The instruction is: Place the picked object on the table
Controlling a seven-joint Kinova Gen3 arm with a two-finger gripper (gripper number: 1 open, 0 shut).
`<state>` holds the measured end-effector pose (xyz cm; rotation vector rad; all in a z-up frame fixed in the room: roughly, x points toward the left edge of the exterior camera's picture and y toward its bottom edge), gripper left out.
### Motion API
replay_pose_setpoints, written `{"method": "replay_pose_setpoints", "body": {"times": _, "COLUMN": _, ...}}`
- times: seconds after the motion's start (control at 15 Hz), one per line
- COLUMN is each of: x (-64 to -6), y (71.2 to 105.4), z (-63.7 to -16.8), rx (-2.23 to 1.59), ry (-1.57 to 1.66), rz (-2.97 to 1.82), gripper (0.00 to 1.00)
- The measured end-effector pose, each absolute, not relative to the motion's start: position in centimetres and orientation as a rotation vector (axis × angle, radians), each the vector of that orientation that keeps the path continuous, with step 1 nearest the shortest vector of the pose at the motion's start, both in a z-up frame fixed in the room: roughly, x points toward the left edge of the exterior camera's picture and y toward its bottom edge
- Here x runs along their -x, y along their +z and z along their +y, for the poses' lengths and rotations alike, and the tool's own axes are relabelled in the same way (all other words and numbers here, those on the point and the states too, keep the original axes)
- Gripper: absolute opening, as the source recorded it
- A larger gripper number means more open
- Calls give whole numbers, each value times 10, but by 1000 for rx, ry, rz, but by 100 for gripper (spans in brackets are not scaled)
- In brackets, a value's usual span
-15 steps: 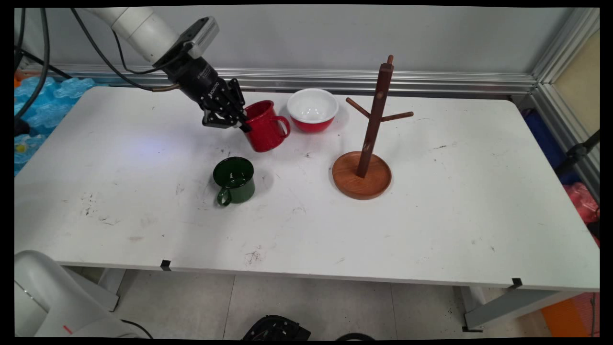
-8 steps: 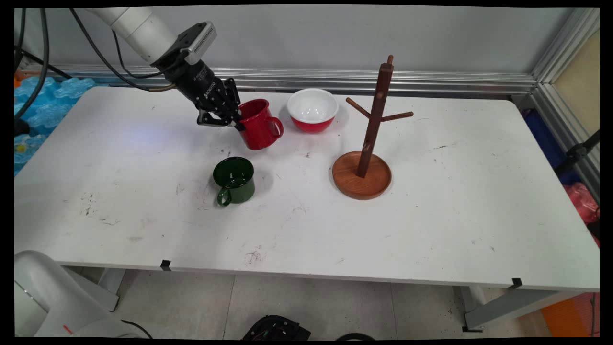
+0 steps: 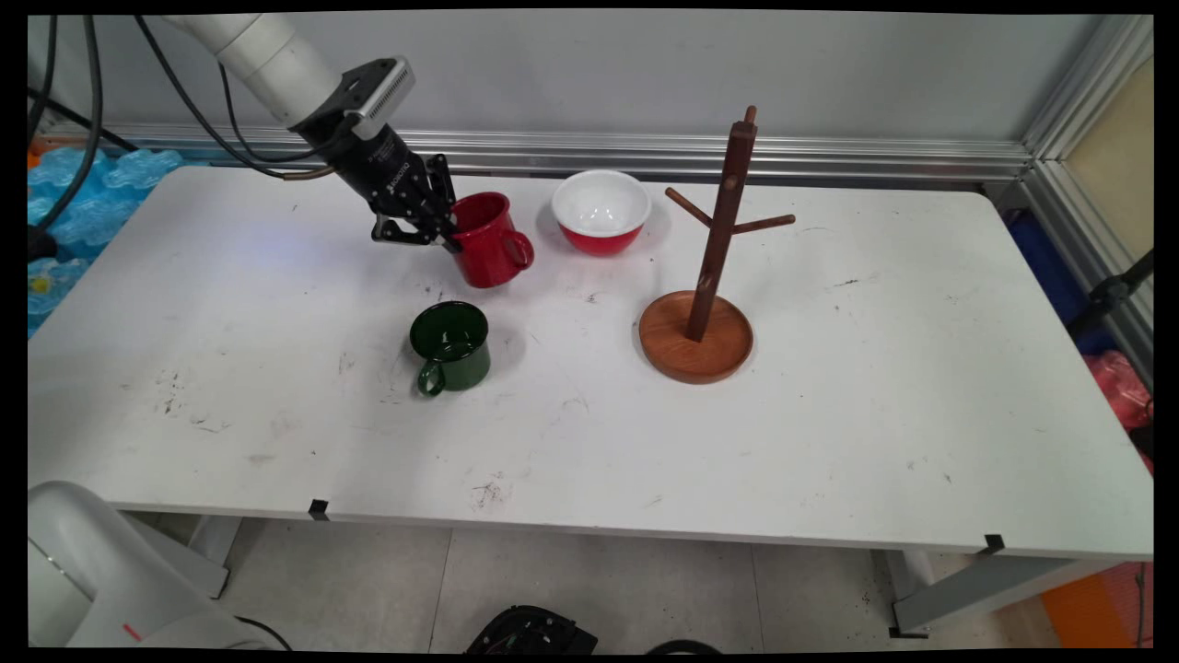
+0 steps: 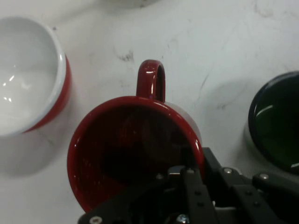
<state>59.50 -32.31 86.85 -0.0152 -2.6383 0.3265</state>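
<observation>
Red mug (image 3: 485, 241) hangs tilted in the claw (image 3: 449, 238), which is clamped on its rim at the side away from the handle; in the hand view one finger (image 4: 192, 196) reaches down inside the cup while the rest of the linkage sits outside the wall. Compared with a second ago, the mug has drifted a little leftward and away from the red-and-white bowl (image 3: 601, 212), and its handle has turned more toward the camera, so the arm appears to be lowering and turning it, to set it down. It is held just above the white bench (image 3: 829, 414), behind the green mug (image 3: 450, 345), which has not moved. The wooden mug tree (image 3: 702, 276) stands well apart to the right, its pegs bare.
</observation>
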Motion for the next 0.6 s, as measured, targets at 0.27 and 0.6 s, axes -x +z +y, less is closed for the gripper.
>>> {"method": "replay_pose_setpoints", "body": {"times": 0.27, "x": -598, "y": 862, "z": -325, "rx": 52, "ry": 337, "rz": -2666, "gripper": 0}}
{"method": "replay_pose_setpoints", "body": {"times": 0.6, "x": -600, "y": 855, "z": -328, "rx": 93, "ry": 345, "rz": -2691, "gripper": 0}}
